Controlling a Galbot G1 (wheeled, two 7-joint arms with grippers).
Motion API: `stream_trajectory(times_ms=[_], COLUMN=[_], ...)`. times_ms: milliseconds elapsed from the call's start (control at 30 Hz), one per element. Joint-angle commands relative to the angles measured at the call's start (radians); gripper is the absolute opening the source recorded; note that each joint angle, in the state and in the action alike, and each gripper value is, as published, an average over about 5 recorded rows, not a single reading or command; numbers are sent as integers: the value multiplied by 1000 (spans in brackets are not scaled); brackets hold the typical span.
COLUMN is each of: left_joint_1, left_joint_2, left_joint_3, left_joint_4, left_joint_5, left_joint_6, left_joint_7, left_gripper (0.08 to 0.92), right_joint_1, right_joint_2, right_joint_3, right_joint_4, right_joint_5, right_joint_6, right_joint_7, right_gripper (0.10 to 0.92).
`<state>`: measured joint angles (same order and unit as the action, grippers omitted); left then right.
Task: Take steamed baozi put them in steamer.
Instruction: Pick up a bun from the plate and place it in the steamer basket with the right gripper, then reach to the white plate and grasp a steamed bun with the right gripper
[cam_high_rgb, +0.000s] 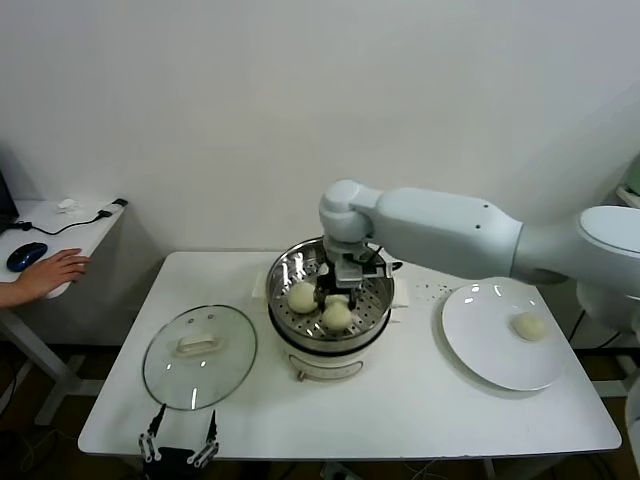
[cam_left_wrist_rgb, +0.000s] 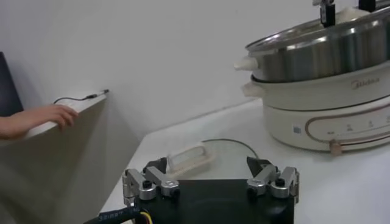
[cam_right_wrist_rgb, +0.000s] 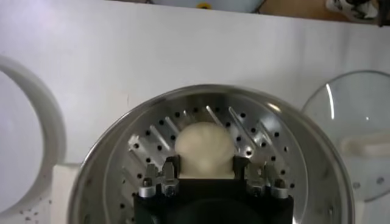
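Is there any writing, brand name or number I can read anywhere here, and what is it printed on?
"Midea": faint grey brand mark on the steamer, on its white base, as best it reads in the left wrist view.
Small grey labels by the base's control strip: too small to read.
Printing on the cable by the left gripper: too blurred to read.
Nothing else carries text.

Lab or office: bare white wall, white table, side desk with mouse

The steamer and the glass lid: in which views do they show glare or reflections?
Head view: bright highlights on the steamer rim, faint sheen on the lid. Left wrist view: the steel wall mirrors the room in bands. Right wrist view: glints on the perforated tray around the baozi, a streak on the lid.
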<state>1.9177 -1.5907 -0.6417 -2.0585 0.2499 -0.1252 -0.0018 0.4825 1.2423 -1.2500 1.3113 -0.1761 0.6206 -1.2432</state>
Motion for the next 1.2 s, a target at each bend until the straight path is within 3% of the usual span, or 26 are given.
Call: stream_trajectory(times_ms=[33,233,500,800,900,1200], left_joint_1=[1,1,2,-1,-5,-13], left_joint_2=[-1,0,-2,-1,-1,-2], left_joint_3=[2,4,9,12,17,32], left_joint_4=[5,4,1,-5,-6,-12], left_joint_5=[1,3,7,10,13,19], left_joint_6=[-4,-4,-6,-3,-2,0], left_joint_7=[-1,0,0,0,0,0], left_gripper=[823,823,823,823,823,823], right_joint_1=[-51,-55,-29,60,102,149], right_joint_2=[28,22,-9,-157,-243,-563], right_joint_3=[-11,-7,24,109,105,-26], right_joint_4=[7,1,14,-24,-47,-46], right_joint_5=[-34,-38,-44,18,92,385], right_joint_6=[15,10,15,-6,-95,-601], right_joint_7=[10,16,11,44,85,176], right_gripper=[577,609,803,823,823,823])
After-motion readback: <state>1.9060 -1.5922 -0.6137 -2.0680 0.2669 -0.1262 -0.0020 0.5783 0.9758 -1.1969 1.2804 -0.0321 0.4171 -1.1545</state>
